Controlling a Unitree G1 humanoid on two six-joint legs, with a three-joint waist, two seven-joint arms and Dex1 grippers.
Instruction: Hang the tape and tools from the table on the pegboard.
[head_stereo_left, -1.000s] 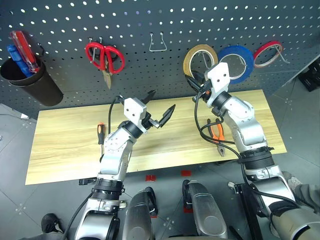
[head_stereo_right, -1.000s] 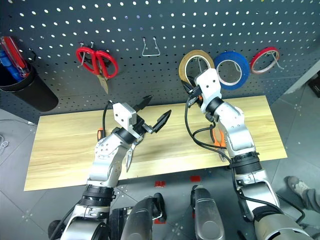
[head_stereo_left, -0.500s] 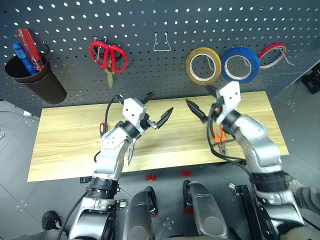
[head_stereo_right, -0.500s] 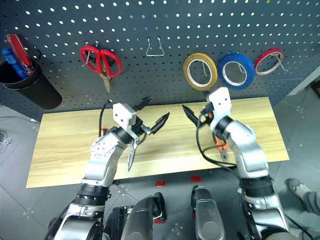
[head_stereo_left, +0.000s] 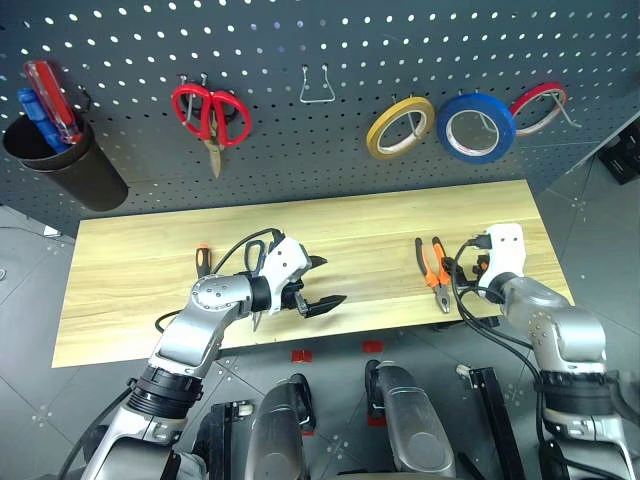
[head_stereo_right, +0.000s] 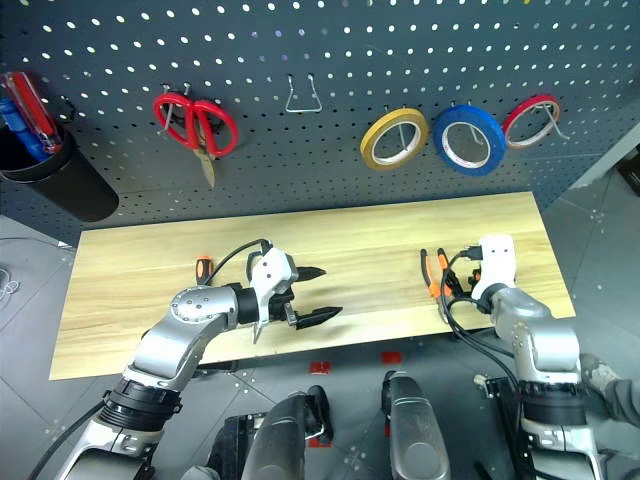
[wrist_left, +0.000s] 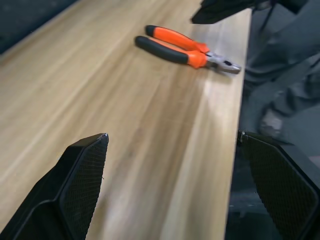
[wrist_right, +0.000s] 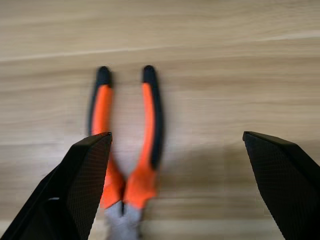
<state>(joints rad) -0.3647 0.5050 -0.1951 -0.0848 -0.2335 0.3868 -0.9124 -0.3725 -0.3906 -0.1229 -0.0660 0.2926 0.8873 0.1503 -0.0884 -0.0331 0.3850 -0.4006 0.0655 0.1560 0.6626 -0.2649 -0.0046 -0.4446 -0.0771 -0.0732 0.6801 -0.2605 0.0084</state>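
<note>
The yellow tape (head_stereo_left: 399, 129) hangs on the pegboard (head_stereo_left: 330, 40), just beside the blue tape (head_stereo_left: 476, 127) and the red tape (head_stereo_left: 540, 106). Down on the table (head_stereo_left: 130, 280), the pliers (head_stereo_left: 433, 272) lie flat near the front edge at the right end, handles pointing toward the board. The right gripper (wrist_right: 182, 190) hovers low just beside them, jaws spread wide with nothing in them, one finger over an orange handle in the wrist view. The left gripper (head_stereo_left: 318, 284) sits low over the table's middle, jaws wide too, empty. The black-handled scissors (head_stereo_left: 254, 262) lie under that arm, partly hidden, and the screwdriver (head_stereo_left: 201, 266) rests beside them to the left.
</note>
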